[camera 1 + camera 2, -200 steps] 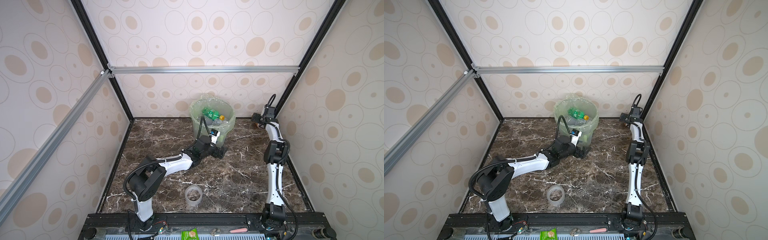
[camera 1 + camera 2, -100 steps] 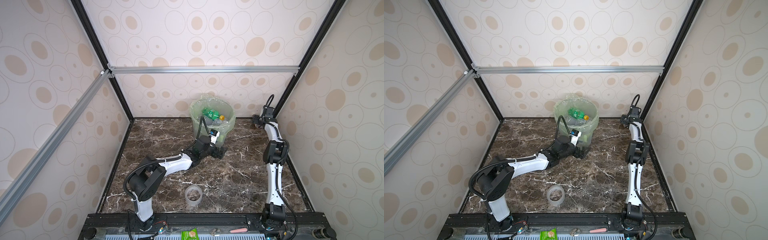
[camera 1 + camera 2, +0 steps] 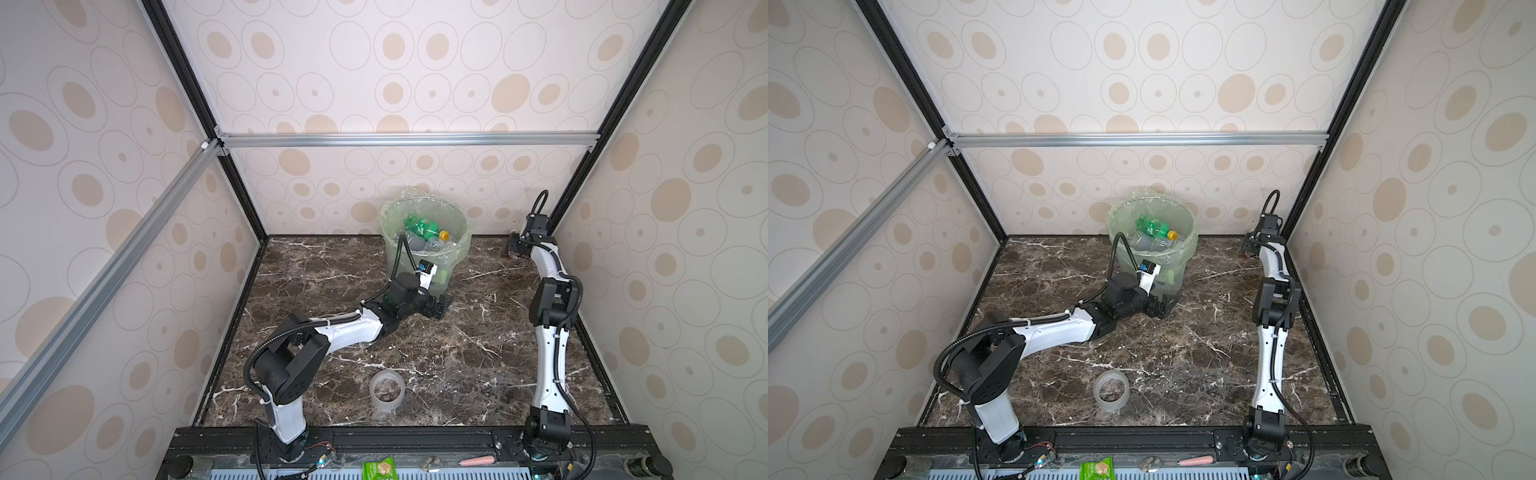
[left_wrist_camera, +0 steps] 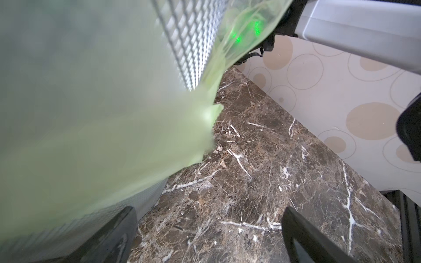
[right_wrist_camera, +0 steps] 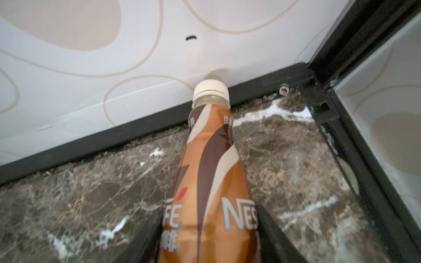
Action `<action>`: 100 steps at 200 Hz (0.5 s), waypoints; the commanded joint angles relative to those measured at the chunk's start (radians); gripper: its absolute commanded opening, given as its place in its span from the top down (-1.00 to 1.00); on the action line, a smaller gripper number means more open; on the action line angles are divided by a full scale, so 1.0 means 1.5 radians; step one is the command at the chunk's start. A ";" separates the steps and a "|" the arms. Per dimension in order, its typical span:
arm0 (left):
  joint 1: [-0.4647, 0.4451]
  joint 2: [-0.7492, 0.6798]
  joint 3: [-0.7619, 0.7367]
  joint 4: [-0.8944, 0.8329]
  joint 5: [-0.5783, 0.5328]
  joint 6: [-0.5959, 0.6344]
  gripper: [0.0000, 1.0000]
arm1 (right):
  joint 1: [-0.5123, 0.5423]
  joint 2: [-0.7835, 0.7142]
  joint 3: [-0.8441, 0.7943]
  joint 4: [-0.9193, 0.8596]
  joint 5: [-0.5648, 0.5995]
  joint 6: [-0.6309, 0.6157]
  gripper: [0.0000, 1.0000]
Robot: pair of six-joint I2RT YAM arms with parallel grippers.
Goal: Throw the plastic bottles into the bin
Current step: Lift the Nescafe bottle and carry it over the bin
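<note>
The fresh change is on the right: the right gripper (image 5: 209, 214) has drawn its fingers (image 5: 265, 218) in from a wide spread, and they now lie against both flanks of the brown bottle (image 5: 209, 173). We judge this a pinch just made, or nearly made, rather than a firm hold. The bottle lies in the far right corner of the marble floor (image 3: 457, 353), its pale cap (image 5: 210, 90) at the foot of the far wall. It is not lifted yet, so the carry to the bin (image 3: 457, 253) remains.

Compared with a second ago, the right wrist in both top views has sunk a little lower into that corner, and nothing else has shifted. The left gripper (image 4: 209, 239) stays spread wide and empty, partway up the near side of the bin, with one finger close by the wall. The bin stands at the far middle, lined with its green bag. It already holds a green bottle (image 3: 419, 226) and some clear ones.

The tape roll (image 3: 387, 390) rests near the front. We see no other bottle loose on the floor, so this may be the last.
</note>
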 commanded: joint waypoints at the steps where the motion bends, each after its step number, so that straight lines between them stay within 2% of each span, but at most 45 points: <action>1: 0.005 -0.038 0.003 0.010 -0.006 -0.001 -0.98 | 0.007 -0.052 -0.051 -0.032 -0.005 0.018 0.19; 68: 0.006 -0.073 -0.021 -0.001 -0.007 -0.039 -0.98 | 0.022 -0.140 -0.191 -0.057 -0.002 0.034 0.33; 100: 0.005 -0.092 -0.030 -0.008 -0.010 -0.054 -0.98 | 0.026 -0.163 -0.205 -0.102 -0.023 0.048 0.39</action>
